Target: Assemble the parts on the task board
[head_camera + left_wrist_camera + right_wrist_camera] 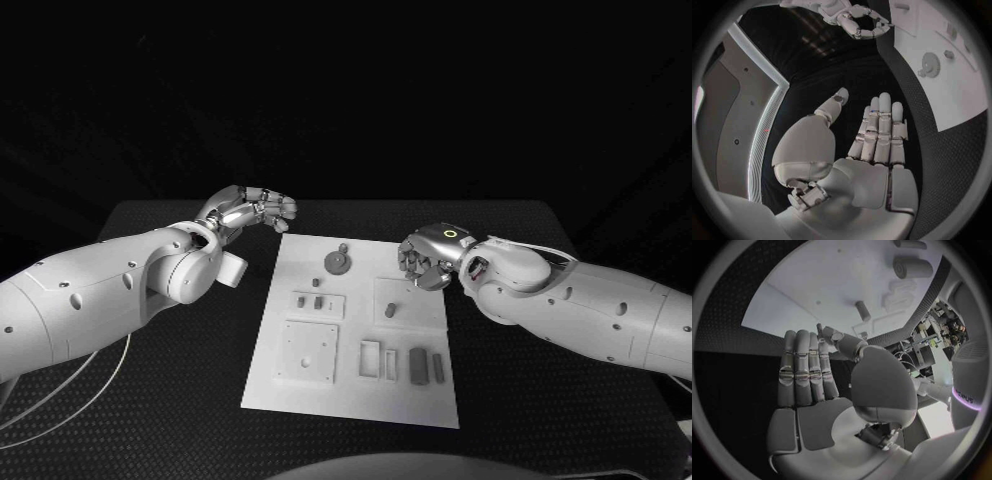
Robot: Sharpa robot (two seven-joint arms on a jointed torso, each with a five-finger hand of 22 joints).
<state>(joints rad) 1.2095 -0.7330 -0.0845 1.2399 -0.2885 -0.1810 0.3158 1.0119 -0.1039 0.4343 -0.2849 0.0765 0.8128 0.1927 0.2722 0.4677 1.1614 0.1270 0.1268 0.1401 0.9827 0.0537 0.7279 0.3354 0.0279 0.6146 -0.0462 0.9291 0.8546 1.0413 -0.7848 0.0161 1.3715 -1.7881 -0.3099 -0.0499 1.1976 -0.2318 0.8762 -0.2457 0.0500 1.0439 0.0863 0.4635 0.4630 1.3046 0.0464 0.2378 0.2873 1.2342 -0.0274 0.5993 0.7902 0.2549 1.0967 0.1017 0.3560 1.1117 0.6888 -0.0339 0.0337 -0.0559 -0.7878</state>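
1. The task board lies flat in the middle of the black surface, grey parts resting on it.
2. The left hand hovers off the board's far left corner, fingers apart, holding nothing.
3. The right hand hangs over the board's far right edge, closing; it seems clear of the parts.

Left hand at the end of its white arm, fingers loosely curled and apart, holding nothing, right hand palm down, fingers curled side by side, empty
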